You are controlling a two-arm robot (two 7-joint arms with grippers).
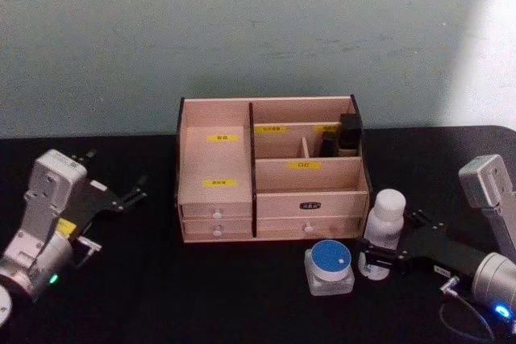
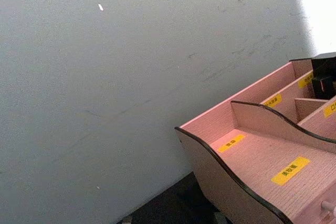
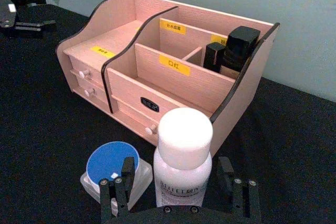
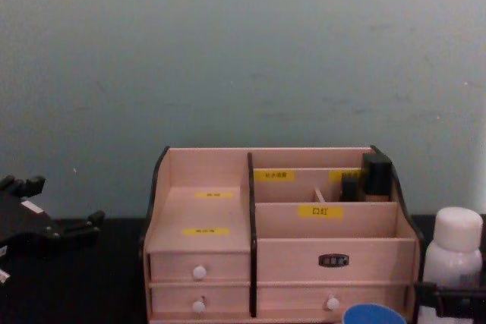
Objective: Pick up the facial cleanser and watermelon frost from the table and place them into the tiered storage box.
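Right wrist view: cleanser (image 3: 182, 153) upright on the counter (image 3: 42, 129), set between the spread fingers (image 3: 118, 195) of the right hand (image 3: 176, 169). Gaps on both sides, nothing pinched yet. Jar (image 3: 111, 163) just beside the outer face of one finger, contact or not hard to judge. Box (image 3: 247, 93) just beyond the hand, its near end wall close to the cleanser.

Likely trouble from here:
- Closing low on a tall, slim cleanser could leave it top-heavy, so it may tilt or swing once lifted.
- Closing off-centre could push the cleanser over before both fingers meet it.
- Any sideways shift of the hand could nudge the jar, with that finger so near it.
- Too low a lift could catch the box's dark-edged wall, which stands so near.
- Aiming for the rear compartment could strike the dark bottles (image 3: 233, 51) already standing there.

Left hand (image 1: 137, 189) well apart on the far side of the box, low over the counter, fingers spread, holding nothing.

Count: one cleanser, one jar, one box. Two hands. Two dark bottles in the box. Five yellow labels (image 1: 304, 164) and three white knobs (image 4: 199, 272) on the box front.
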